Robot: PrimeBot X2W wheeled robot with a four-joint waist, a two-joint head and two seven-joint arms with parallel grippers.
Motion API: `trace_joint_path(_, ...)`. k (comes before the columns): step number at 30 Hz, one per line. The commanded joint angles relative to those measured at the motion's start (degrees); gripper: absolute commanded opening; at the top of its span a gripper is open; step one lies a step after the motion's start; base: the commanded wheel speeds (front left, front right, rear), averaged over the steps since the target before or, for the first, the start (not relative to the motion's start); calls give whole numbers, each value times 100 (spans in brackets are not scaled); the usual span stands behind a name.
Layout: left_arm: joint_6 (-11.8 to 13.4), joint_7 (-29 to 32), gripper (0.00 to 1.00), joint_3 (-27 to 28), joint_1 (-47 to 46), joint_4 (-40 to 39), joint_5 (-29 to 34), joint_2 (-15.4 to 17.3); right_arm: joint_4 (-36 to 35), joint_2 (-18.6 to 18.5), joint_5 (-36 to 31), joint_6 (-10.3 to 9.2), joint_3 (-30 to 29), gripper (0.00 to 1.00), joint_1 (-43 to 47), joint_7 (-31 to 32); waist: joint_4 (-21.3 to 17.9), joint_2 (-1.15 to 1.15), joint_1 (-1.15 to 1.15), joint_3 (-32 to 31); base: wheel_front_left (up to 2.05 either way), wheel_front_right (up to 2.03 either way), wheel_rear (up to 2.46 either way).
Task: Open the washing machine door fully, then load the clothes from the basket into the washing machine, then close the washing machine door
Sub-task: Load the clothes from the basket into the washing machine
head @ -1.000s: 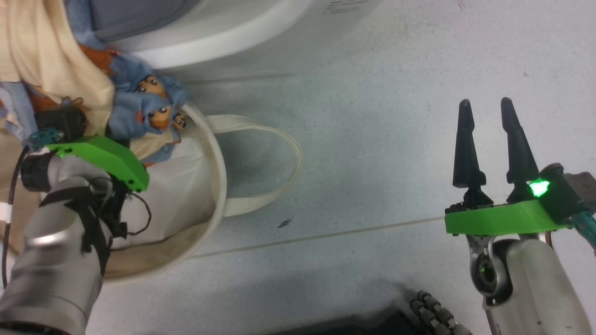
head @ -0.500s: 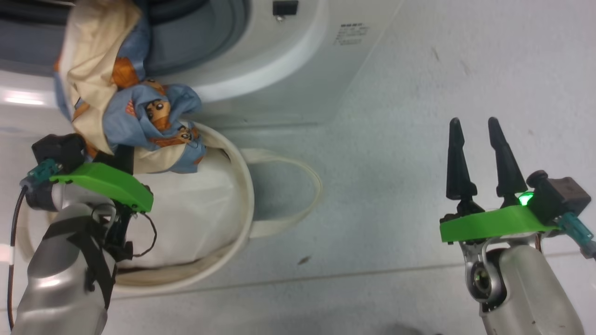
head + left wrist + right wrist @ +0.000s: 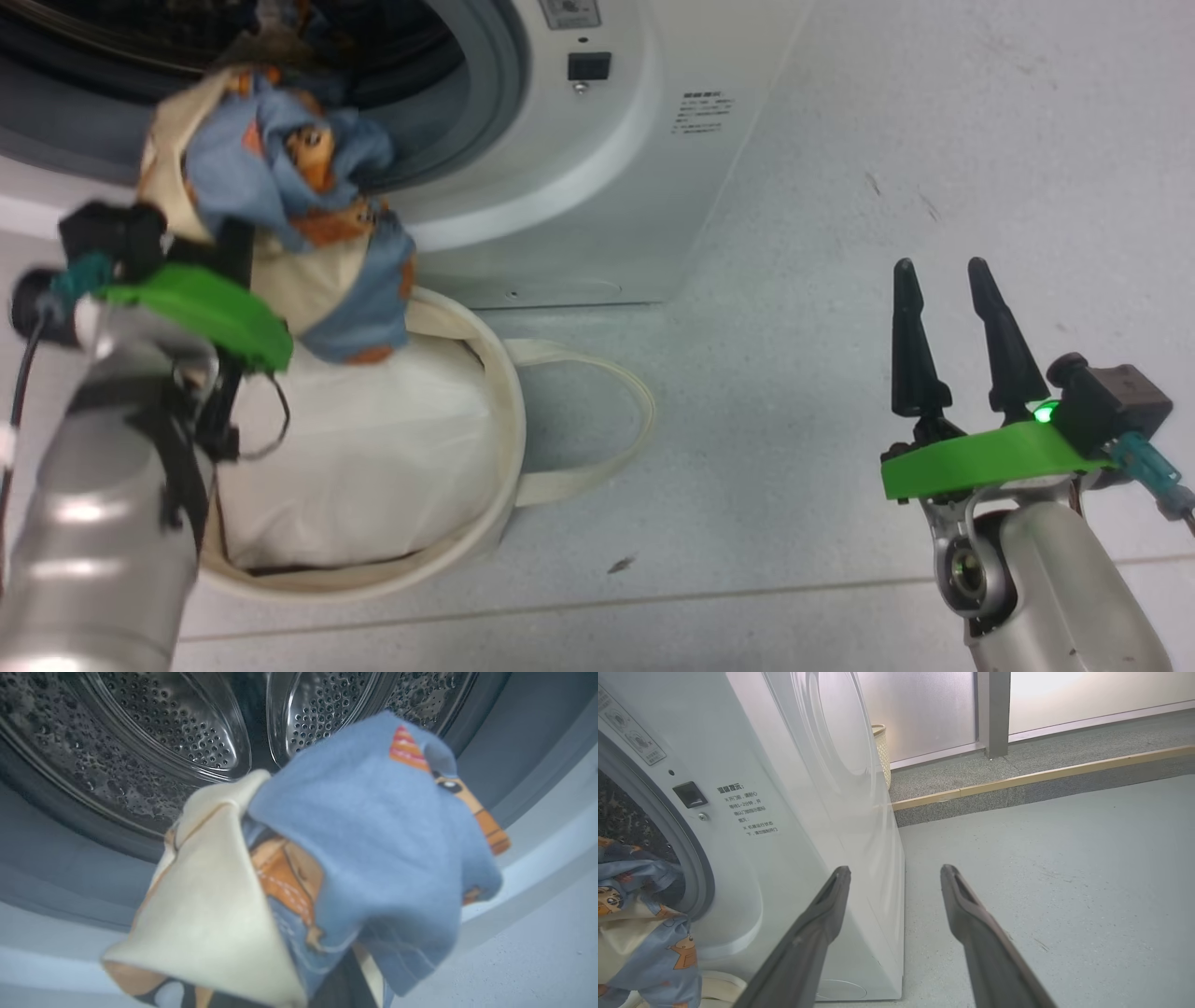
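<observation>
Clothes (image 3: 299, 187) have come up off the basket (image 3: 509, 448) to the washing machine (image 3: 597, 168) mouth at 10 o'clock in the head view; the camera has tilted up too. Left gripper (image 3: 233, 252) is clamped on them with the drum (image 3: 187, 728) dead ahead, so drop-in looks next. The hem hangs low near the basket rim, a possible snag. White cushion (image 3: 373, 457) sits in the basket. Right gripper (image 3: 948, 308) is at 4 o'clock, fingers apart, empty.

Soft, cool light is falling evenly, and shadows on the floor (image 3: 840, 233) are looking faint. In the right wrist view the frosted windows (image 3: 1064, 695) are glaring white, and the washing machine (image 3: 794, 812) is leaning from the wide lens. In the left wrist view the clothes (image 3: 373, 835) are showing out of focus, while the drum (image 3: 187, 728) is glinting. In the head view the left arm (image 3: 93, 523) is smearing with blur.
</observation>
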Motion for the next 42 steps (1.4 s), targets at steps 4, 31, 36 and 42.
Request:
trace_joint_path(4,-33,-69,0,-148,-955,321,188,380,-282,-45,-55,3,85,100,102,-71,-173,0,-1,299,0,0,0)
trace_joint_path(31,62,-69,0,700,-2164,-964,535,627,-627,104,-431,3,-42,100,53,-71,-390,0,-1,1275,0,0,0)
trace_joint_path(36,12,-69,0,646,-2264,-199,607,587,-624,71,-443,3,-47,100,60,-71,-401,0,-1,1275,0,0,0)
trace_joint_path(42,-20,-69,0,490,-2471,455,649,608,-637,77,-450,3,-57,100,95,-71,-440,0,-1,1290,0,0,0)
